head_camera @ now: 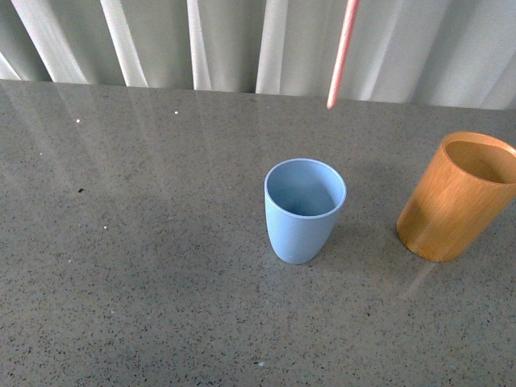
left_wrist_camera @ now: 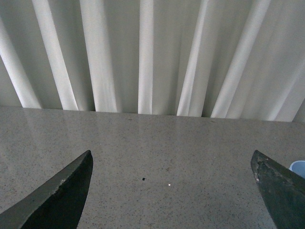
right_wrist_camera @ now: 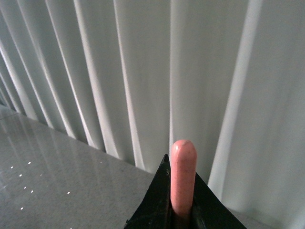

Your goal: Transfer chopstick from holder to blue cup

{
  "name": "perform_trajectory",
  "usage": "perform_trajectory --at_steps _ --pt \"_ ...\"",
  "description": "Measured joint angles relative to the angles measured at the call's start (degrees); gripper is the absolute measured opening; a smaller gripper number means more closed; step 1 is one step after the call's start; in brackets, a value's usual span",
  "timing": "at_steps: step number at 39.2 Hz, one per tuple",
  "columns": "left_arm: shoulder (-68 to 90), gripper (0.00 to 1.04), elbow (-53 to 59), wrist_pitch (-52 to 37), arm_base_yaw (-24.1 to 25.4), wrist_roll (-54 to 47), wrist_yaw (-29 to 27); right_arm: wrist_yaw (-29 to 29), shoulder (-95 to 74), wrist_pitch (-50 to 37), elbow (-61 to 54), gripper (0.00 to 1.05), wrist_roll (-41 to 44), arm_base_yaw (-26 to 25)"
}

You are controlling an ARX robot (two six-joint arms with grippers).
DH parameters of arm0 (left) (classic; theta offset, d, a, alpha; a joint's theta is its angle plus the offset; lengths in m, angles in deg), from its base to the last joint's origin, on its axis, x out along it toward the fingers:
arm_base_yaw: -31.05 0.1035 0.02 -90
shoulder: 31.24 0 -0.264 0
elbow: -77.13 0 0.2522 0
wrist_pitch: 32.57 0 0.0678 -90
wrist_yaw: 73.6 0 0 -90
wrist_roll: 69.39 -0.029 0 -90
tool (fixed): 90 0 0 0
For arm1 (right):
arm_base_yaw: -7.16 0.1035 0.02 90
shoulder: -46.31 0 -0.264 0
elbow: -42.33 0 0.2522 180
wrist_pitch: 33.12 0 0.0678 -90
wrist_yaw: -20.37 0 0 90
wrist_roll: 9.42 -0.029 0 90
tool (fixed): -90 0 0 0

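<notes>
While the right end effector (right_wrist_camera: 183, 183) clamps the chopstick (head_camera: 342, 52), the left end effector (left_wrist_camera: 171, 155) gapes, curtain (left_wrist_camera: 119, 57) behind.

A: What kind of place does this look like?

B: A staged test area, more lab or studio than home. A white pleated curtain (head_camera: 161, 40) hangs along the table's far edge as a plain backdrop.

A: And the table itself?

B: A grey speckled, stone-like tabletop (head_camera: 145, 282), glossy enough to mirror the curtain's folds. The blue cup (head_camera: 305, 211) and wooden holder (head_camera: 458, 200) on it suggest kitchenware, yet the setting cannot be named more exactly.
</notes>
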Motion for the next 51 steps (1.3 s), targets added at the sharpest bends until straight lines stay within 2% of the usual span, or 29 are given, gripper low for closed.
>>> perform_trajectory --at_steps 10,35,51 --pt "0.00 0.98 0.00 0.00 0.00 0.00 -0.02 -0.79 -7.21 -5.62 -1.79 0.01 -0.37 1.44" --pt "0.00 0.98 0.00 0.00 0.00 0.00 0.00 -3.45 -16.09 -7.78 0.79 0.01 0.74 -0.26" --pt "0.00 0.98 0.00 0.00 0.00 0.00 -0.02 -2.08 -20.87 -9.88 0.48 0.01 0.50 -1.03"
